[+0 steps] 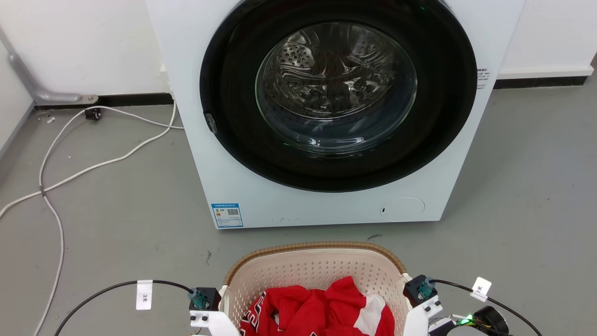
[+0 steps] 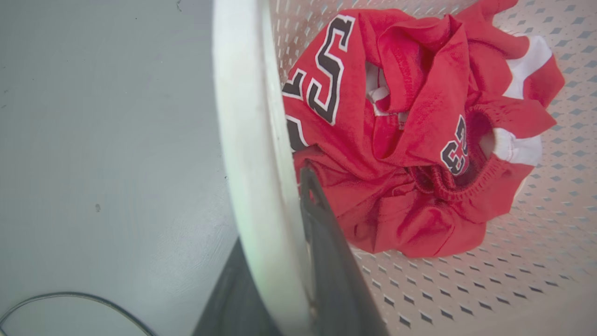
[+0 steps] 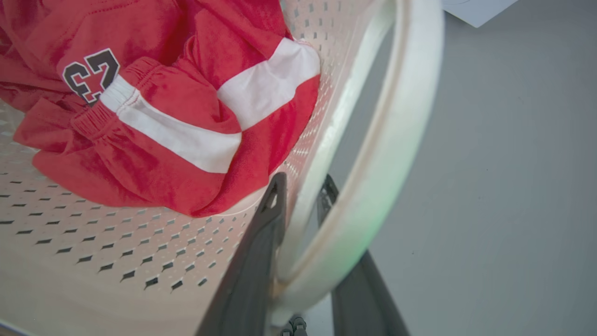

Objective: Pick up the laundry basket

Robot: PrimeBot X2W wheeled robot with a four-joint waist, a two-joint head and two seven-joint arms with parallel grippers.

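Looking down at the laundry basket [image 1: 317, 270] first: cream-white plastic, punched full of little diamond holes, rounded-rectangular, topped with a brown woven-look rim. Parked low in the middle of the head view, just in front of the white washing machine [image 1: 228, 186], with grey floor [image 1: 116, 224] all around. Loaded with a crumpled red jersey [image 1: 322, 310], white stripes and black-and-white numbers on it, heaped on the bottom. Can't tell from these shots whether resting on the floor or lifted off it.

Over to the left gripper [image 2: 275, 205]: clamped onto the basket's left handle [image 2: 247, 116], with that wide white band running straight between the two dark fingers [image 2: 326, 242]. One finger pressed against the inner side right next to the jersey, the other tucked underneath on the floor side. Barely any gap around the plastic.

Same deal with the right gripper [image 3: 302, 186]: pinched onto the right handle [image 3: 401, 116], with the white loop wedged between the fingers [image 3: 261, 242]. One lying flat along the perforated inner wall, the other poking up behind the loop on the outside.
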